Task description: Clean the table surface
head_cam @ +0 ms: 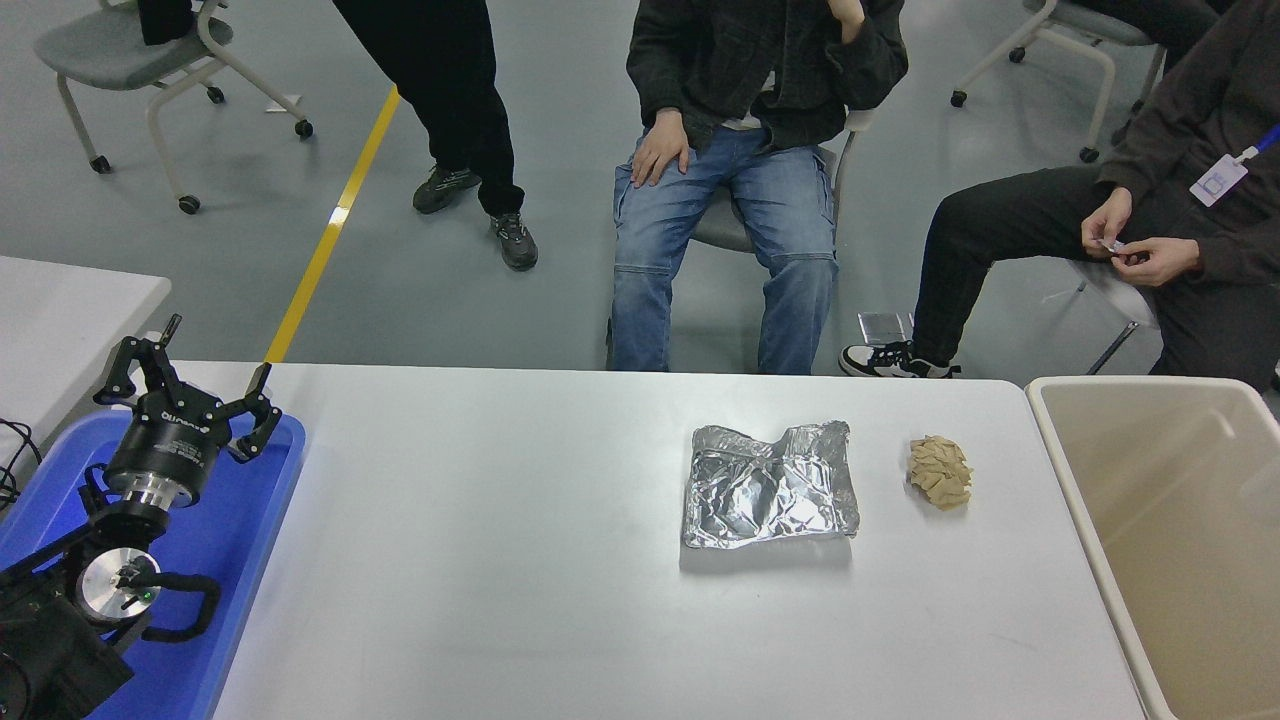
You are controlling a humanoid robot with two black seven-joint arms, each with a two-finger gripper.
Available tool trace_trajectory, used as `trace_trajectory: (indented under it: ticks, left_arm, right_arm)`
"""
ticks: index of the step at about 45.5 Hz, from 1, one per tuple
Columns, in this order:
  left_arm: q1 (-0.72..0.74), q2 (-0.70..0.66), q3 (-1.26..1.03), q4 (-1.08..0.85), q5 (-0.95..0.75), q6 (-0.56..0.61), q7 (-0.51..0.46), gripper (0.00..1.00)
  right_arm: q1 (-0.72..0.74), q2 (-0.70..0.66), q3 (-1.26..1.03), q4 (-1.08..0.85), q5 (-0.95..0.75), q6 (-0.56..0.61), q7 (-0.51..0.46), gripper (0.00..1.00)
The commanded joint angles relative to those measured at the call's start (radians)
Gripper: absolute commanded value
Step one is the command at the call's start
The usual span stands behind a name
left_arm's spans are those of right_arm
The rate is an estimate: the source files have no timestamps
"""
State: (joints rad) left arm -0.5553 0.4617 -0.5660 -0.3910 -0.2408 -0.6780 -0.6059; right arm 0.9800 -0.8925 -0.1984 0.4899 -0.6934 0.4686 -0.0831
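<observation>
The large white table surface (500, 560) fills the lower middle of the head view. On its right half lie a crumpled sheet of silver foil (770, 497) and, just to its right, a small crumpled tan paper wad (940, 472). My left gripper (190, 385) is parked at the lower left above the blue tray, fingers spread open and empty. My right arm and gripper are out of view.
A beige bin (1170, 530) stands against the table's right edge. A blue plastic tray (240, 530) sits at the table's left end, with a smaller white tabletop (60, 310) beyond it. Three people are at the far side, two seated; office chairs behind.
</observation>
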Motion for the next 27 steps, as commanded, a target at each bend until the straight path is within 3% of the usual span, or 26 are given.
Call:
trace_trajectory:
  ticks: [1, 13, 27]
  left_arm:
    - [0.0, 0.0, 0.0, 0.001, 0.0, 0.0, 0.0, 1.0]
    - [0.0, 0.0, 0.0, 0.0, 0.0, 0.0, 0.0, 1.0]
    - [0.0, 0.0, 0.0, 0.0, 0.0, 0.0, 0.0, 1.0]
  right_arm:
    - [-0.106, 0.155, -0.001, -0.234, 0.031, -0.002, 0.043, 0.0]
    - [-0.19, 0.363, -0.019, -0.493, 0.043, -0.085, 0.043, 0.0]
    - [-0.221, 0.454, -0.072, -0.504, 0.041, -0.229, 0.033, 0.0]
